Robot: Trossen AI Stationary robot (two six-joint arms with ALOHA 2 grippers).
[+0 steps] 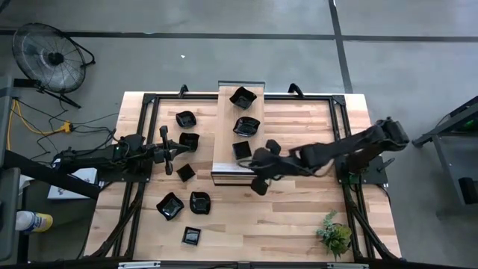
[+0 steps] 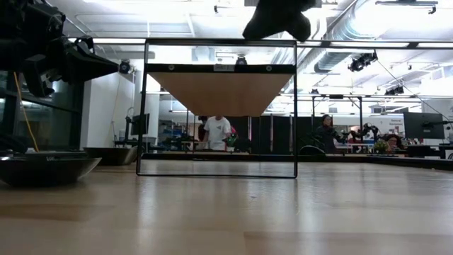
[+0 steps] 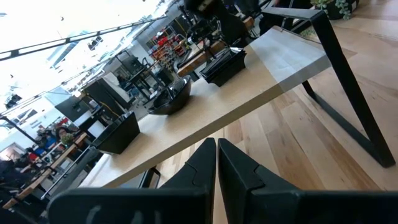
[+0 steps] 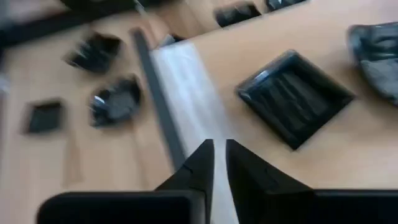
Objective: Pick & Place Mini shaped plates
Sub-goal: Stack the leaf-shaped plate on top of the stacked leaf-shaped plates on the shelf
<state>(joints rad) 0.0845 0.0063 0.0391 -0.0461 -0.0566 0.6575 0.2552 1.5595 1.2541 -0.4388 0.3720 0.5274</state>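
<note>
While your right gripper (image 1: 261, 173) hangs over the near end of the shelf (image 1: 224, 127), its fingers (image 4: 202, 163) stand almost together with nothing between them, so read it as clenched and empty. It sits just beside the nearest plate (image 1: 241, 150) on that shelf; in the right wrist view that square dish (image 4: 294, 97) lies flat on the board, apart from the fingers. My guess is you have just set it down, or are lining up over it; I cannot tell which.

Three plates (image 1: 243, 96) now line the shelf in a row from far to near, evenly spaced, which suggests the shelf is the drop spot. Keeping them in one file leaves the bare strip on the shelf's left free.

Six more plates (image 1: 169, 205) lie scattered on the table (image 1: 299, 232) to the left of the shelf, none stacked, so each can be taken singly from above.

Your left gripper (image 1: 167, 149) waits clenched and empty among those loose dishes, well above the table, pointing at the shelf's side; its fingers (image 3: 202, 168) press together.

A plant (image 1: 335, 235) stands at the table's near right corner, well apart from the work. A fan (image 1: 51, 56) sits on the floor at far left.

Writing: none readable on plates, shelf or arms.
</note>
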